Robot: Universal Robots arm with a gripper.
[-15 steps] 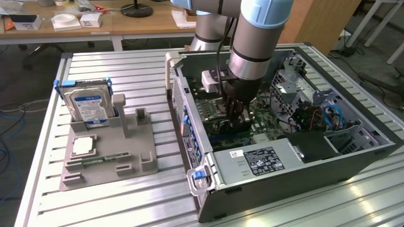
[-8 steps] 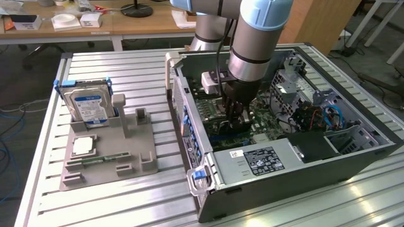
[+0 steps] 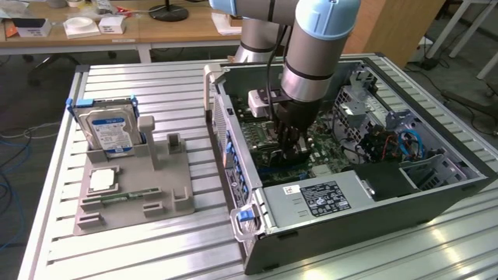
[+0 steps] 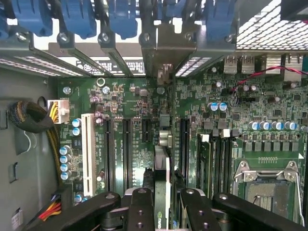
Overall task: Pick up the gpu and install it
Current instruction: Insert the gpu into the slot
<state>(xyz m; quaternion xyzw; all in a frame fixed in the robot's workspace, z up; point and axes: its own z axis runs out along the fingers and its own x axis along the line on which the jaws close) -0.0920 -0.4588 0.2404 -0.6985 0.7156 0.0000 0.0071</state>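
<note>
The gpu (image 4: 162, 192) is being held edge-on between the fingers of the end effector (image 4: 162, 204) inside the open computer case (image 3: 435, 192), which is lying on its side on the slatted bench (image 3: 140, 245). In the wrist view the fingers (image 4: 140, 209) are being pressed against the two faces of the thin card — a pinch on the card, not a full closure. The card is being carried directly beneath the end effector and directly above the motherboard (image 4: 130, 101), so the deciding relation is a vertical one: card edge over the board's expansion slots (image 4: 127, 149). Its long axis is being kept parallel to those long black slots and is running toward the rear wall of the case, where the blue retaining clips (image 4: 77, 19) are standing in a row; its silver metal end appears to be pointing that way. Whether the card's lower edge is already touching a slot cannot be told. In the exterior view the arm (image 3: 319, 52) is reaching straight down into the case, while the hard drive (image 3: 109, 131) is standing in the grey holder (image 3: 132, 192), well apart.
</note>
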